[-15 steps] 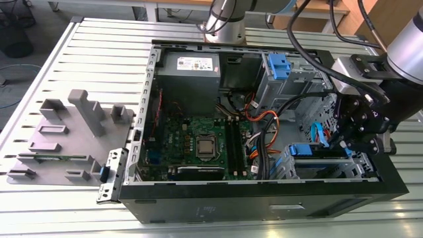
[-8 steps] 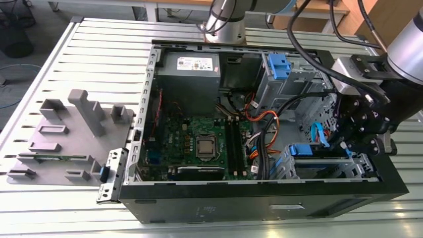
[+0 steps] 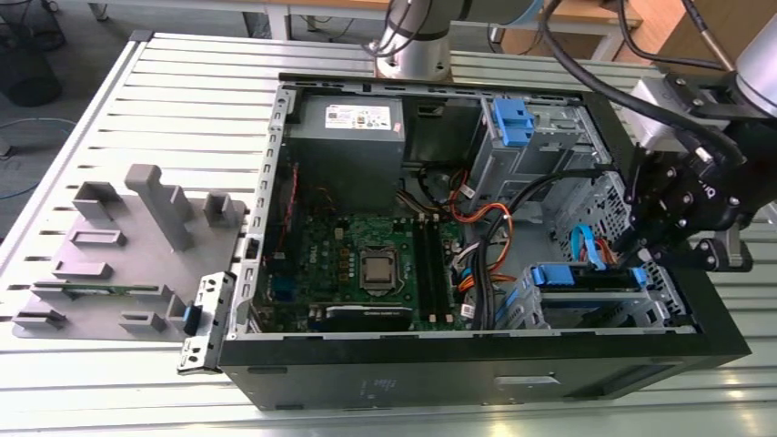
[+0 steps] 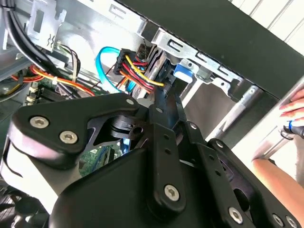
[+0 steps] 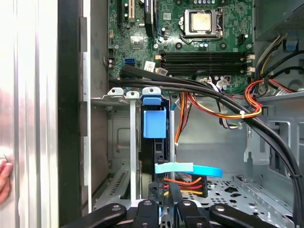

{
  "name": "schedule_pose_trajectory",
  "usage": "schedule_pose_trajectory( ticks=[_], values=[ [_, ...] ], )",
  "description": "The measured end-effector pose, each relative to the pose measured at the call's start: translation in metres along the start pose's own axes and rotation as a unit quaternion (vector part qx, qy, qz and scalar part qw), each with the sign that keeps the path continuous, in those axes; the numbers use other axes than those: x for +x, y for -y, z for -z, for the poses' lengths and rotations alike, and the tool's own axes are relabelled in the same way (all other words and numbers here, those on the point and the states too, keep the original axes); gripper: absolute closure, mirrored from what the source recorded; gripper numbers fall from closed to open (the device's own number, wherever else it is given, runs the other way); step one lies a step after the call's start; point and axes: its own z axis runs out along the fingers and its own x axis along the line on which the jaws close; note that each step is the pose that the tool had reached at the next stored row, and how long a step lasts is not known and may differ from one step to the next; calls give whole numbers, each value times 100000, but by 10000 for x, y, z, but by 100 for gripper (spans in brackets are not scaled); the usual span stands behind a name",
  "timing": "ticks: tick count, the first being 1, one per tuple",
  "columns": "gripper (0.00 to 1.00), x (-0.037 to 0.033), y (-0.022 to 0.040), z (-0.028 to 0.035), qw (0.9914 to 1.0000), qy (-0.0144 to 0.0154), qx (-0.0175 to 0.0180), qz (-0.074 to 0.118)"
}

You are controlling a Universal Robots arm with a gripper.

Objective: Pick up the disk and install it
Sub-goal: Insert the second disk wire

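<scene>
disk: we see it edge-on in the drive cage (image 5: 118, 142), standing between the cage rails at the open computer case's (image 3: 486, 364) front corner; its blue bracket (image 5: 155, 122) faces the first wrist view, and the same bracket shows in the exterior view (image 3: 567, 275).
pincer (image 5: 164, 190): we have it right at the disk's cabled end, fingers drawn in close together at the disk's narrow edge, just by the power plug (image 5: 183, 186) and the flat blue data cable (image 5: 190, 168).
grip state: we judge it part open, not gripping the disk; actual pad contact is hidden by the cables, so treat that as a reading.
key relation: disk lies straight ahead of the pincer, in line with the fingers; no sideways offset that we can see.
long axis: we read it running from the pincer away toward the motherboard (image 5: 204, 42), along the cage rails.
seating: we judge it mostly in; whether it's latched we can't tell.
clutter: black cable bundle (image 5: 199, 88) crosses just beyond the bracket; orange and yellow wires (image 4: 137, 71) sit just beside the fingers.
bystander: a hand (image 4: 294, 111) rests outside the case wall, well apart from the pincer.
</scene>
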Motion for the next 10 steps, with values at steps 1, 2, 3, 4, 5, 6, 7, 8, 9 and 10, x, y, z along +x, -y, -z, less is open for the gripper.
schedule_pose_trajectory(
  ticks=[1,2,3,4,5,6,7,8,9,10],
  values=[
    [76,0,0,30,100000,-6,-2,1],
    [76,1,0,53,100000,-5,-1,0],
    [76,1,0,70,100000,-2,-2,0],
    [76,2,0,75,100000,-1,-2,1],
    [76,1,0,74,100000,9,-1,0],
    [76,1,0,74,100000,15,-2,0],
    [76,1,0,75,100000,10,-1,2],
    [76,1,0,75,100000,7,0,5],
    [76,1,-5,76,100000,-5,-3,3],
    [76,2,-12,76,100000,-3,-2,0]
  ],
)
